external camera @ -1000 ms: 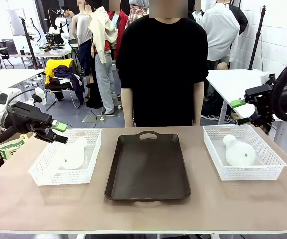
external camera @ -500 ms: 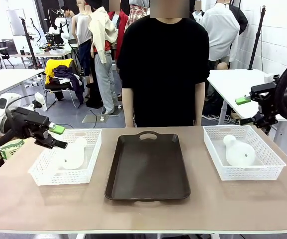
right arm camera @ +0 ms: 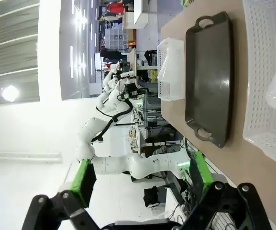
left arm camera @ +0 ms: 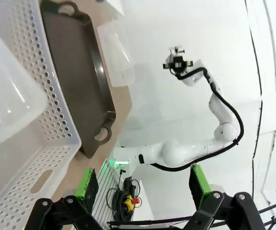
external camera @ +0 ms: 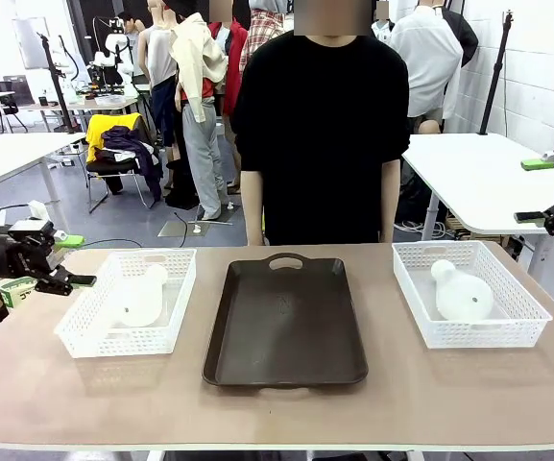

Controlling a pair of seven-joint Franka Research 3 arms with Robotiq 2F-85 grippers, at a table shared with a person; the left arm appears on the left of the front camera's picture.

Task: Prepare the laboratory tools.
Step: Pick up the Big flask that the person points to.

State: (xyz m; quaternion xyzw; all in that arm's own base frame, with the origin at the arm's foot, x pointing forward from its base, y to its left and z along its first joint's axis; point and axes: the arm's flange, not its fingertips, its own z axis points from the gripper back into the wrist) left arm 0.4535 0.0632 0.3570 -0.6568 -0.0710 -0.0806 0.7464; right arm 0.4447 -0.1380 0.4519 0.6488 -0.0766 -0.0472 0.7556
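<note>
Flasks lay one to each basket. The left flask (external camera: 142, 298) was in the left mesh basket (external camera: 113, 344) and the right flask (external camera: 464, 293) in the right mesh basket (external camera: 473, 334), with the dark tray (external camera: 286, 327) bare between them on the table (external camera: 277, 408).

Each flask seemed to lie on its side, its wide base turned toward our side and its neck slanting off toward the person (external camera: 320, 125), who stood behind the tray.

Our left gripper (external camera: 73, 261) hung just outside the left basket's outer far corner, with its jaws spread wide and nothing between them. Its flask lay inward from it, toward the middle of the table and a little lower. The left wrist view showed the flask's shoulder (left arm camera: 8, 105) inside the basket's wall (left arm camera: 56, 124).

Our right gripper (external camera: 536, 191) hung beyond the table's right edge and higher up, its jaws equally wide and empty. The right flask sat inward and well below it.

We judged that each arm was nearer its own basket, and the left arm the closer of the two. The basket walls stood in the way of a sideways reach, so we judged that coming down over the rim onto the neck was the likelier way in.
</note>
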